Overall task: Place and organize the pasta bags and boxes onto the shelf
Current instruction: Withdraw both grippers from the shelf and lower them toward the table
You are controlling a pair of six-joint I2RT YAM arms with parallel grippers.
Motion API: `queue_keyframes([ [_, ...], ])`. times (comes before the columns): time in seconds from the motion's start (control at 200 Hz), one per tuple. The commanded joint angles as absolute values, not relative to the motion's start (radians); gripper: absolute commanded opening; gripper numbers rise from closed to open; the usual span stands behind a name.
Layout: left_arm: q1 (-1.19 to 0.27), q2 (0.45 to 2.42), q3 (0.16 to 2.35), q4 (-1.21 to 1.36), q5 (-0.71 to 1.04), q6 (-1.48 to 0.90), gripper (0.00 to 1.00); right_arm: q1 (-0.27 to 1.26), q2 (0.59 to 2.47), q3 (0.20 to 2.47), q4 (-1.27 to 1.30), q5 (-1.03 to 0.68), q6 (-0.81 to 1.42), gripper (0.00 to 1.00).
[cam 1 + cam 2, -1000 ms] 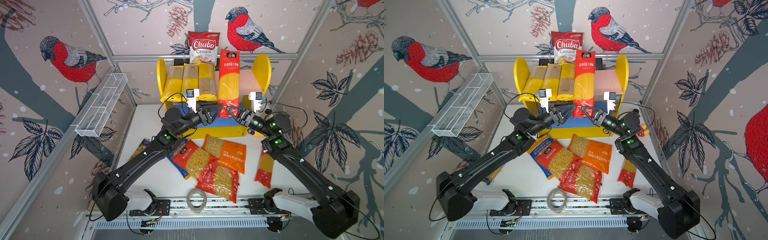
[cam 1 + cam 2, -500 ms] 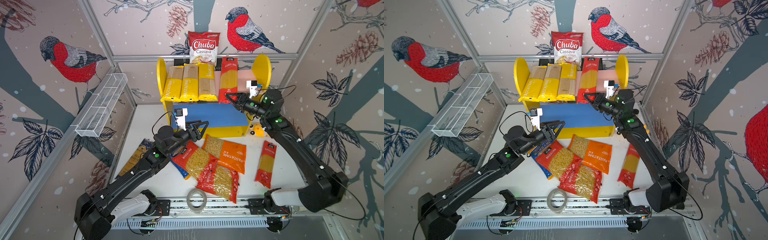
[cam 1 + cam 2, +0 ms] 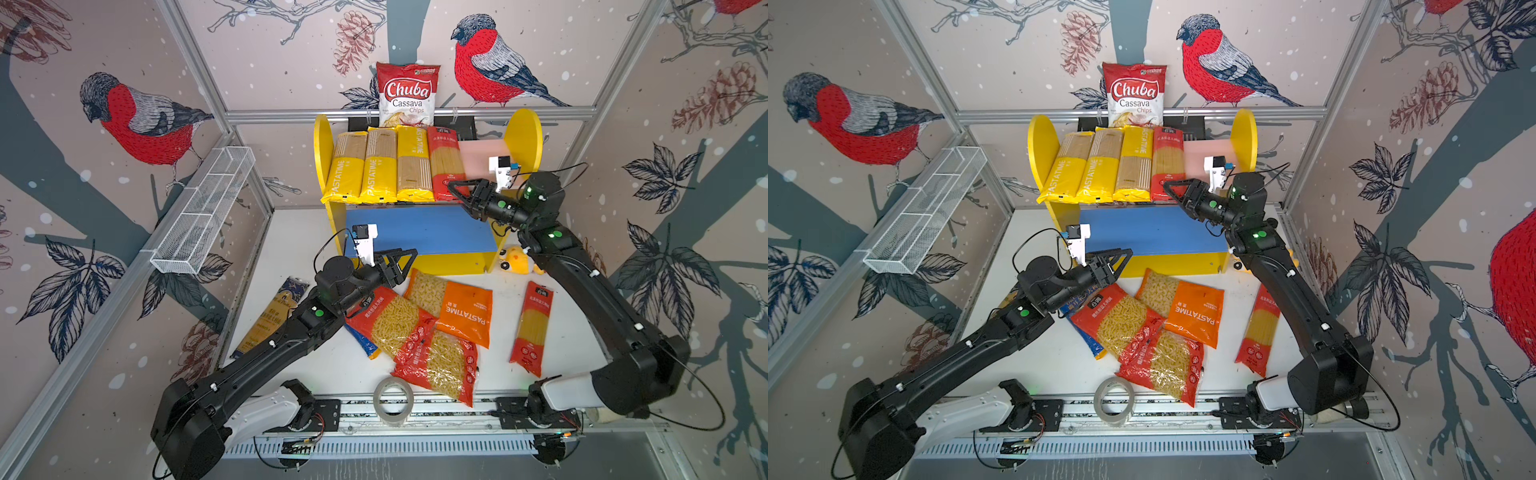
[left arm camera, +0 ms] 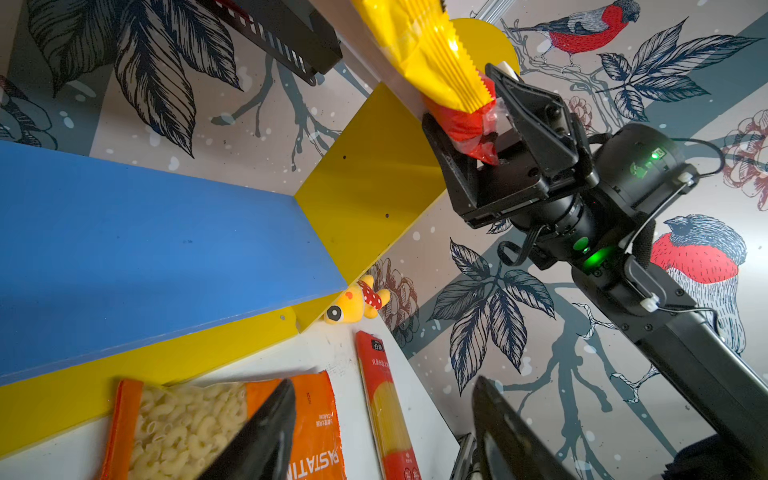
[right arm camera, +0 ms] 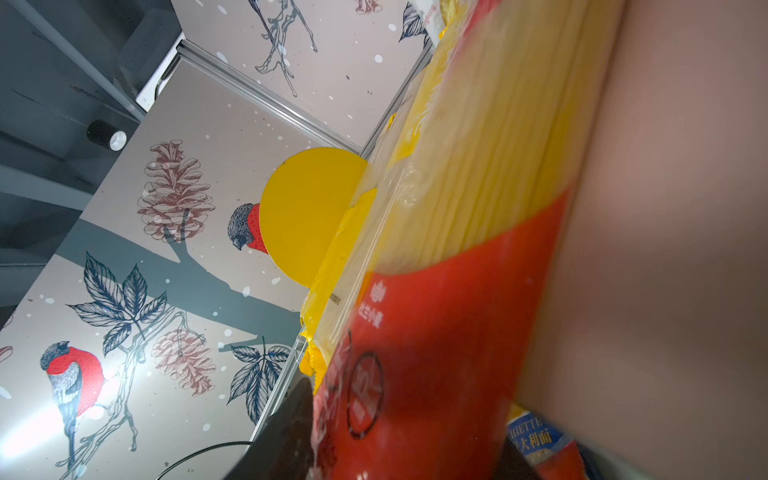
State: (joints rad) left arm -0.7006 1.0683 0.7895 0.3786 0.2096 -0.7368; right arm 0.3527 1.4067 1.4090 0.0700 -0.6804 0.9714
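Note:
The shelf [image 3: 523, 137] carries three yellow PASTATIME packs [image 3: 376, 166] and a red spaghetti pack [image 3: 446, 162] side by side on its pink upper board. My right gripper [image 3: 455, 193] stands open at that red pack's near end [image 4: 469, 133], its fingers on either side of it. My left gripper [image 3: 399, 266] hangs open and empty before the blue lower board [image 3: 1142, 228], over the bags on the table. There lie an orange macaroni bag [image 3: 457, 307], two red short-pasta bags [image 3: 390, 320], a blue-orange bag [image 3: 361, 343], a second red spaghetti pack [image 3: 532, 328] and a navy-gold pack [image 3: 270, 316].
A Chuba chips bag [image 3: 407, 93] stands behind the shelf. A white wire basket [image 3: 203, 212] hangs on the left wall. A yellow plush toy [image 3: 515, 262] lies by the shelf's right foot, and a tape roll [image 3: 392, 399] sits at the table's front edge.
The red spaghetti pack went from upright between both grippers to lying on the pink board. My left gripper drew back toward the table. My right gripper's jaws have spread apart.

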Motion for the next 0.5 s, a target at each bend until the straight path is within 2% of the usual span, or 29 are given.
queue_keyframes([
  [0.0,-0.701,1.078,0.779,0.438,0.23,-0.754,0.66,0.353,1.387,1.381,0.093,-0.637,0.958,0.52],
  [0.16,-0.708,1.1,0.778,0.457,0.239,-0.761,0.66,0.351,1.417,1.392,0.103,-0.643,0.957,0.4],
  [0.27,-0.716,1.102,0.776,0.455,0.232,-0.761,0.66,0.353,1.436,1.411,0.111,-0.649,0.953,0.39],
  [0.385,-0.721,1.102,0.769,0.457,0.224,-0.762,0.66,0.351,1.443,1.433,0.109,-0.643,0.937,0.34],
  [0.495,-0.725,1.109,0.767,0.459,0.222,-0.762,0.66,0.349,1.45,1.435,0.109,-0.639,0.931,0.35],
])
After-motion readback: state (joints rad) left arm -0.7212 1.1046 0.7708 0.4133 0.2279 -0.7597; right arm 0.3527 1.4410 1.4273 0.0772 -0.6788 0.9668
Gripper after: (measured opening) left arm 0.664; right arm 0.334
